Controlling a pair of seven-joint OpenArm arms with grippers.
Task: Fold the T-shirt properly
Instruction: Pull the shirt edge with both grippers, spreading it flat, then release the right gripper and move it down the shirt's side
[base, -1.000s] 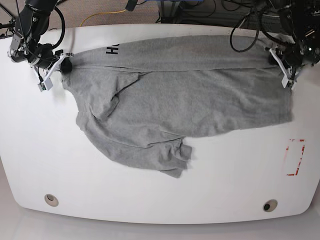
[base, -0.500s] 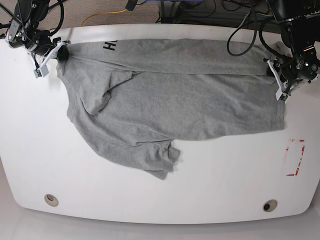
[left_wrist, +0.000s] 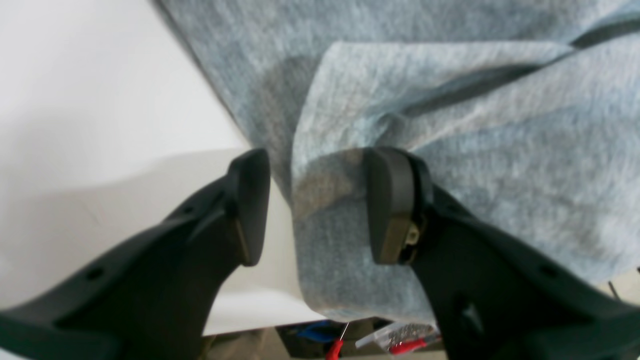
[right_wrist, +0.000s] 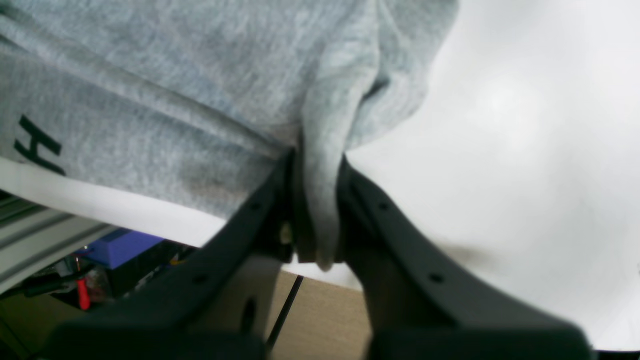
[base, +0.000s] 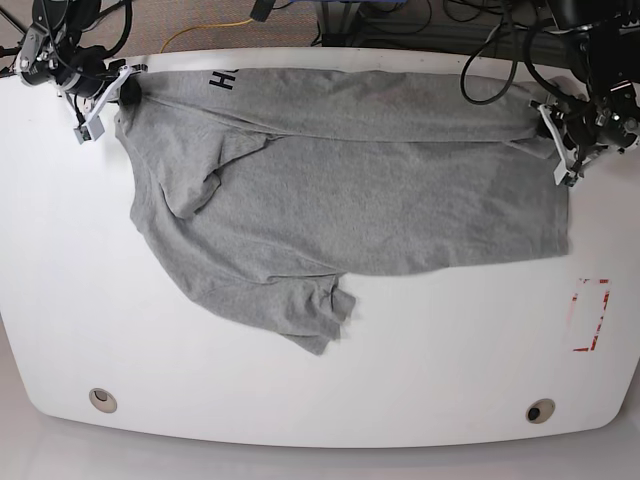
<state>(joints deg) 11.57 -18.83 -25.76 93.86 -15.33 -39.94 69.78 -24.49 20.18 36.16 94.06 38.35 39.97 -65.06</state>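
The heather-grey T-shirt (base: 350, 200) lies spread across the white table (base: 450, 350), its far part folded over along the back edge, with a black "H" (base: 222, 80) showing. A sleeve bunches at the near middle. My right gripper (base: 118, 95) is at the shirt's far-left corner. In the right wrist view this gripper (right_wrist: 317, 200) is shut on a pinched fold of the T-shirt (right_wrist: 150, 100). My left gripper (base: 553, 125) is at the far-right corner. In the left wrist view its jaws (left_wrist: 312, 200) stand open, with a fold of the T-shirt (left_wrist: 500, 150) between them, touching one finger only.
A red rectangle mark (base: 590, 315) sits near the table's right edge. Two round holes (base: 102, 399) (base: 540, 411) lie near the front edge. Cables and gear crowd the space behind the table's back edge.
Both arms have drawn the shirt's folded edge toward the table's back edge. The whole shirt slid back and a little left, and the bunched sleeve came with it.
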